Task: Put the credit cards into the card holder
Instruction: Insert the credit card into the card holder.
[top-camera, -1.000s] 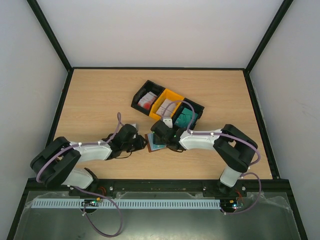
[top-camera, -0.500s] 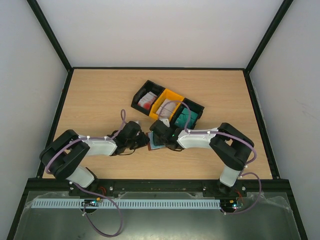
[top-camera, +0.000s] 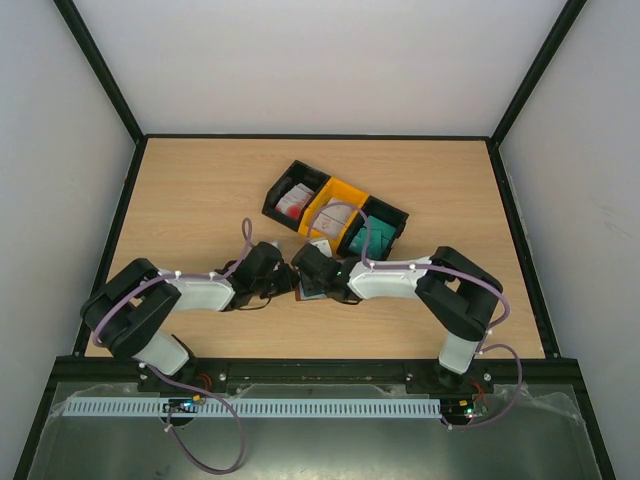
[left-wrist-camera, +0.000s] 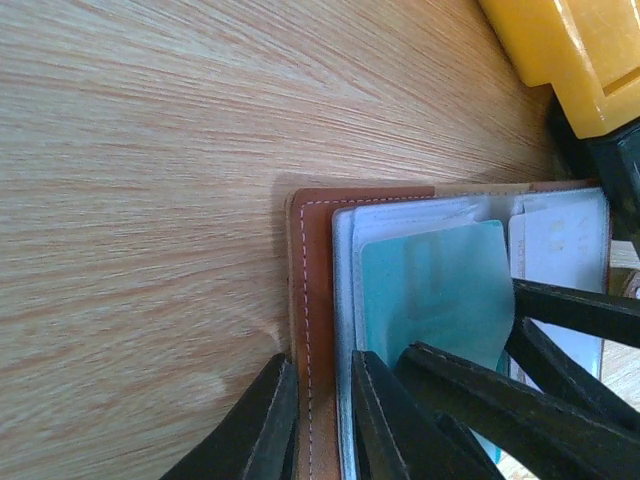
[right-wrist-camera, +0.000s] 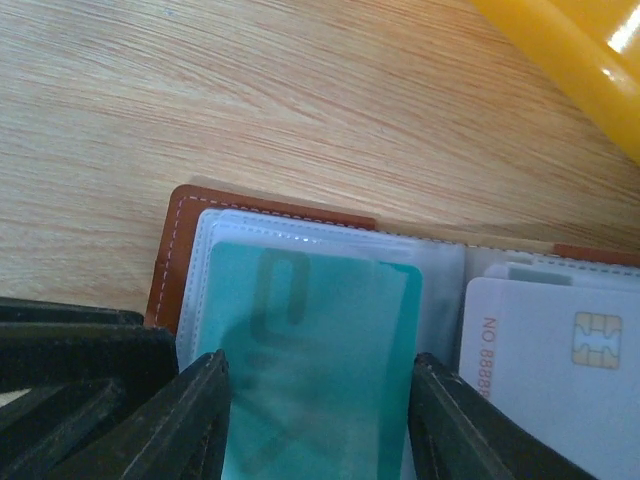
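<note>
— Looking past the arms, what crowds the card holder (left-wrist-camera: 318, 300)?
— A yellow bin (left-wrist-camera: 570, 60) just beyond it, black bins (top-camera: 280, 188) flanking that, mid-worktop. The holder lies open, nearer the near edge.
— Jaws?
— Left jaws clamp its brown cover. Right jaws straddle a teal card (right-wrist-camera: 320, 360) in a sleeve; pinching or not, I cannot tell.
— Hidden?
— From above, the arms cover most of it. The white card (right-wrist-camera: 540, 370) is cut off.

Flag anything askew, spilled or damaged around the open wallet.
Nothing is spilled or damaged. The brown wallet lies open and flat. The teal card sits square in its clear sleeve, with a white chip card beside it. Only the row of bins lies diagonal to the edges of the table.
</note>
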